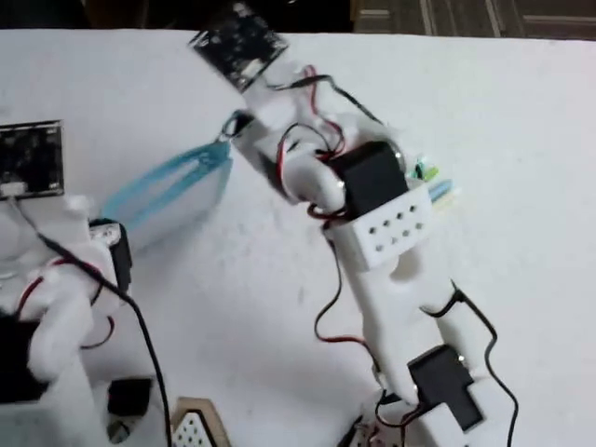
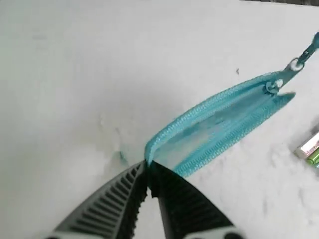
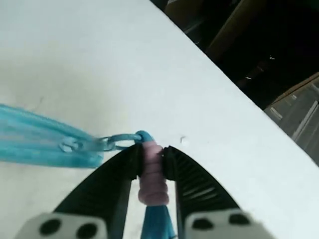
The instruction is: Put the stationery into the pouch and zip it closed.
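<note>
The white table (image 1: 521,112) was the biggest thing. The right arm (image 1: 391,279) lay across the middle of it, and the left arm (image 1: 65,307) stood at the side.

The blue pouch (image 1: 172,191) was held upright between the two arms. The left gripper (image 2: 148,165) was squeezed tight on one end of it. The mouth of the pouch looked open along most of its length.

The stationery (image 1: 430,177) was not in the pouch. It lay on the table just beside the right arm, partly hidden by it.

The pink pull tag (image 3: 152,181) was pinched tight in the right gripper (image 3: 151,152). A little ring joined the tag to the slider (image 2: 271,85), which sat at the far end of the pouch, away from the left gripper.

I think the job here was working the zip, with nothing packed yet. To do it well, the left gripper should hold its end firm so the pouch cannot slide. The right gripper should pull straight along the line of the zip, low and slow, not up or sideways. A crooked pull could jam the slider, or the thin tag could slip out. The mouth should be wide open before the stationery goes in.
</note>
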